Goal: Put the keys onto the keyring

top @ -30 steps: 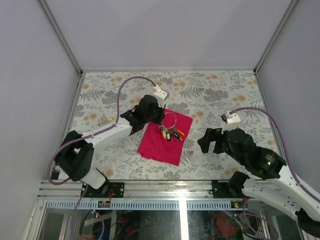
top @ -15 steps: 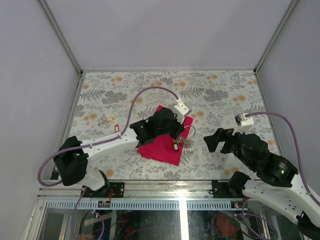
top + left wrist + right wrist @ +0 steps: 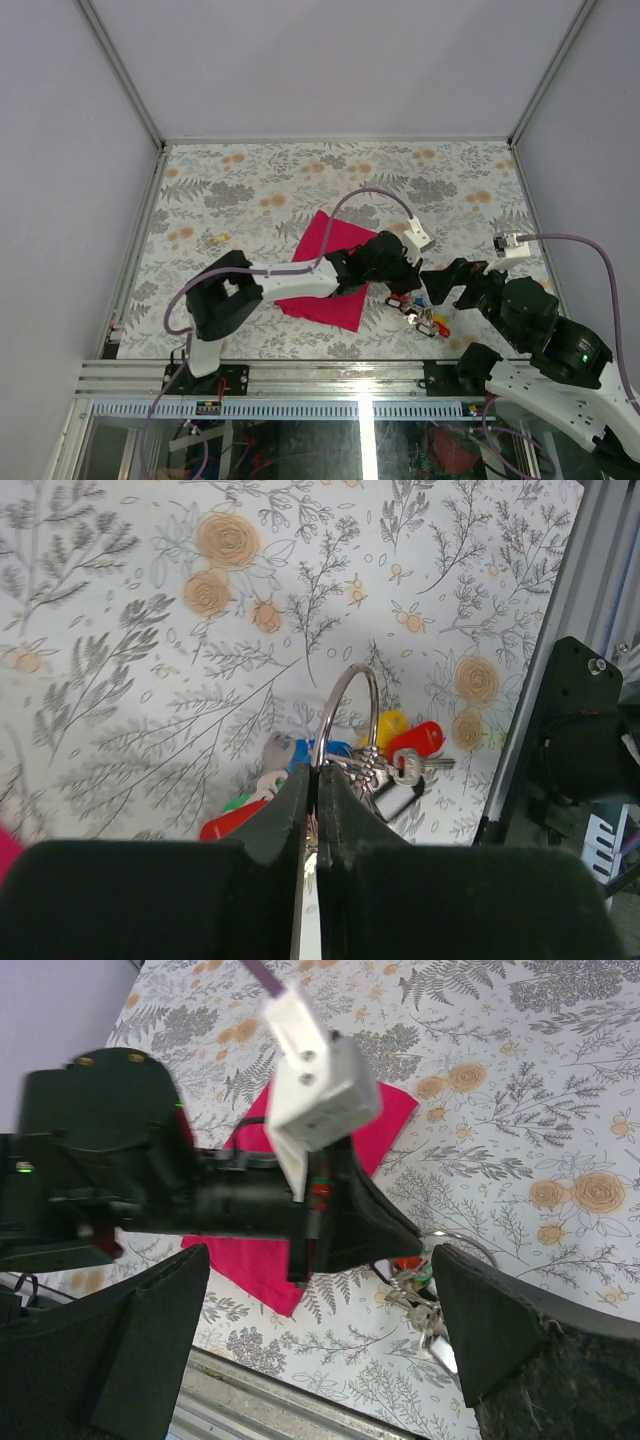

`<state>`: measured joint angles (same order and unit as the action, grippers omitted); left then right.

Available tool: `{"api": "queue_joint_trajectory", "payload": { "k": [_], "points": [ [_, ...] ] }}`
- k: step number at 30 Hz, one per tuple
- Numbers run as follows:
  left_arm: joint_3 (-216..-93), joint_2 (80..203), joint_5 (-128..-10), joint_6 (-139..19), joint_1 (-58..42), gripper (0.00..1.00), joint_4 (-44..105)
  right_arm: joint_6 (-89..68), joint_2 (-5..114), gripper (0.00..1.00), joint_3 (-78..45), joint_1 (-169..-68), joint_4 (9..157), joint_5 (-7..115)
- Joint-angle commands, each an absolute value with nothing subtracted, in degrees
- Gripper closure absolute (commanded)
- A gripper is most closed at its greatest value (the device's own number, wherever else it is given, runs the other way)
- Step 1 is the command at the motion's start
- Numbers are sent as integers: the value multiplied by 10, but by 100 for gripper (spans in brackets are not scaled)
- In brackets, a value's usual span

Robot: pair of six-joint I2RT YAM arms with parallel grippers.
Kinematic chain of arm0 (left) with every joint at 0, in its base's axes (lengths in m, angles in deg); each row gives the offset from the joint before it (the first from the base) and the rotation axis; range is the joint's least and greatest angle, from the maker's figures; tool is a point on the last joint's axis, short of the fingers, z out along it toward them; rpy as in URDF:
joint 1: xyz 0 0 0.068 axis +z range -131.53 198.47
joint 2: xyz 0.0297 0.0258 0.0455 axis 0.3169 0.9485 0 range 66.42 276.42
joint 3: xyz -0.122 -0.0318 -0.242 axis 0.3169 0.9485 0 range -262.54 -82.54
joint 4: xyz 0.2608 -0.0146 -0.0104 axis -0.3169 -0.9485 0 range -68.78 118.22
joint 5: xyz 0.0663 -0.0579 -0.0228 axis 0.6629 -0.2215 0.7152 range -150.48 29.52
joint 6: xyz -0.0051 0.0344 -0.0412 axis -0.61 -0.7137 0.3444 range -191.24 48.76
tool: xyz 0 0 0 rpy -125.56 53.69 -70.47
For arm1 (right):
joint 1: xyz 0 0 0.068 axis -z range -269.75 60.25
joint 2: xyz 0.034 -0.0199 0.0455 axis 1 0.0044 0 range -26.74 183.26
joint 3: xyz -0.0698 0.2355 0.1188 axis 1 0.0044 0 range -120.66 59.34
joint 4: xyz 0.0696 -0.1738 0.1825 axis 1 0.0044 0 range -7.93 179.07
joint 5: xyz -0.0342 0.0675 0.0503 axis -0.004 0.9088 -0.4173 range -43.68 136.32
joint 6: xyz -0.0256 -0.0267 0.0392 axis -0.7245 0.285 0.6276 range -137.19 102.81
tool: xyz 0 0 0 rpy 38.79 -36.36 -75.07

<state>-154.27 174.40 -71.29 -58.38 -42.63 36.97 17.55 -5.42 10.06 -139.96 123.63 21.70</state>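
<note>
The left hand (image 3: 315, 780) pinches the keyring (image 3: 380, 770), holding it just ahead of the right hand (image 3: 320, 1300), whose fingers stand spread.

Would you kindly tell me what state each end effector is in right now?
Left end effector: closed on the keyring.
Right end effector: open, holding nothing.

Left wrist view: lower arc of keyring (image 3: 372, 765) hidden behind the closed fingers of left gripper (image 3: 315, 777); tags (image 3: 225, 820) partly covered, count unclear.
Top view: single key (image 3: 218, 239) left of magenta cloth (image 3: 315, 248), too small to tell its type. Cloth's right corner hidden under left arm (image 3: 300, 283).
Right wrist view: cloth's middle likewise blocked.
</note>
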Motion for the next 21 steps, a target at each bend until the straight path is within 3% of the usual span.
{"api": "queue_joint_trajectory", "payload": {
  "k": [1, 7, 11, 21],
  "points": [
    [-1610, 1792, -734, -571, -423, 100, 442, 190, -58, 1, 89, -1400, 1229, 193],
    [-1667, 1865, -753, -576, -384, 100, 416, 203, -48, 1, 89, -1400, 1245, 193],
    [-1670, 1855, -746, -582, -368, 82, 406, 202, -44, 1, 83, -1400, 1270, 166],
    [-1604, 1696, -706, -612, -298, 52, 330, 141, -2, 1, 48, -1399, 1284, 173]
  ]
}}
